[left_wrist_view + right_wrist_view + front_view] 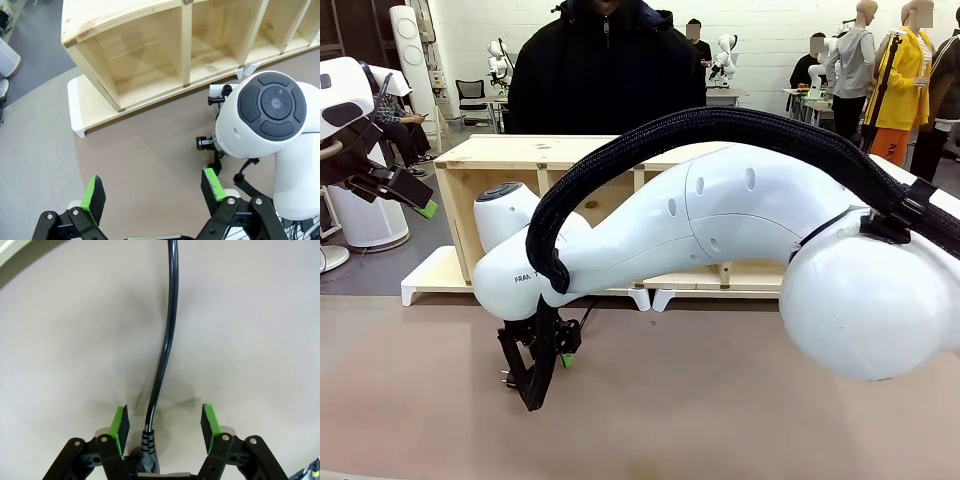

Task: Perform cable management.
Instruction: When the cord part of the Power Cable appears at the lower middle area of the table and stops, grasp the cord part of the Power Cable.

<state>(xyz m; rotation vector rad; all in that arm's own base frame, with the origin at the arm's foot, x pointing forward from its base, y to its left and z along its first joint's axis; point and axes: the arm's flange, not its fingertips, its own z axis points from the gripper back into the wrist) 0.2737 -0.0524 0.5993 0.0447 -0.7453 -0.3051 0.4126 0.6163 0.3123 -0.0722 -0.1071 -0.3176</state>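
While its white arm (720, 220) shows "FRAN", the right gripper (165, 409) stands wide-jawed astride the thin black power cable (167, 340), which runs toward the far edge of the beige tabletop (720, 420); the left gripper (151, 176) is wide too.

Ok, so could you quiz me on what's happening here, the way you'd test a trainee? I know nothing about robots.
1. True or false: the right hand has clamped the cable.
2. What stands at the far side of the table? A) a wooden shelf unit B) a metal toolbox C) a plastic bucket
3. Fill in: the left hand, raised off the table, is ___ (open or shut).

Key
1. False: the cable lies between its spread fingers, unclamped.
2. A.
3. Open, with nothing between its pads.
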